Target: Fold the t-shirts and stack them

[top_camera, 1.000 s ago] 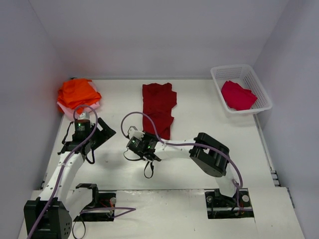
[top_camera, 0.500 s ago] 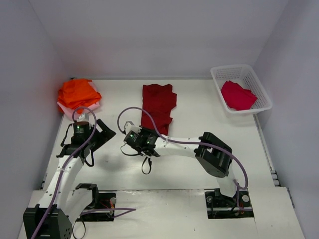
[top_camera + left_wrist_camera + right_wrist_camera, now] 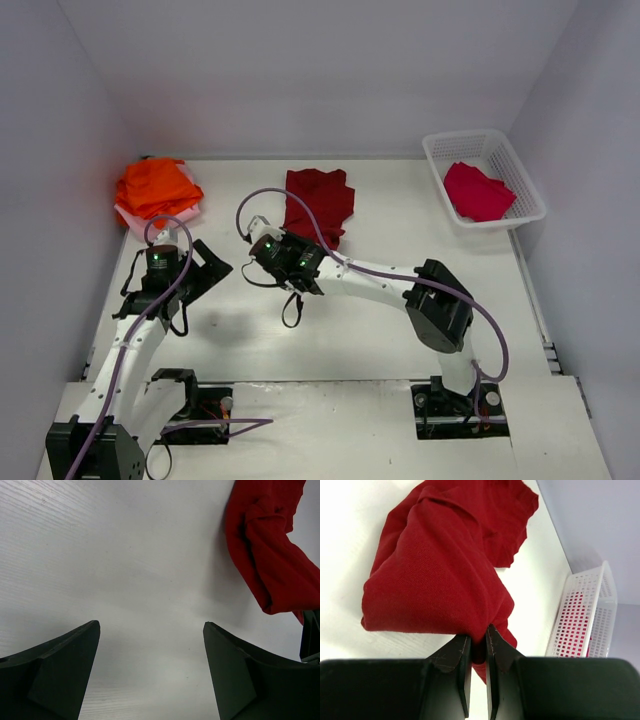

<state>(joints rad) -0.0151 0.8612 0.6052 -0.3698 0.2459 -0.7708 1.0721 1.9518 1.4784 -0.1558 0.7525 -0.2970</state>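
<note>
**Right gripper pinches the dark red t-shirt; left gripper spread wide**

The right gripper [image 3: 477, 632] is clenched on a bunched fold of the dark red t-shirt [image 3: 435, 575], with cloth squeezed between its two fingers. The rest of the shirt lies rumpled on the white table [image 3: 400, 260], stretching ahead of the fingers. Further ahead and to their right stands the white lattice basket [image 3: 580, 615], holding the crimson t-shirt [image 3: 478, 190].

The left gripper [image 3: 151, 625] is released, its jaws far apart and holding nothing, low over the table. The dark red shirt's edge lies ahead of it to the right, apart from its fingers. Beyond this gripper, in the table's far left corner, the orange t-shirts [image 3: 155, 185] are piled on the pale pink t-shirt [image 3: 128, 216].
</note>
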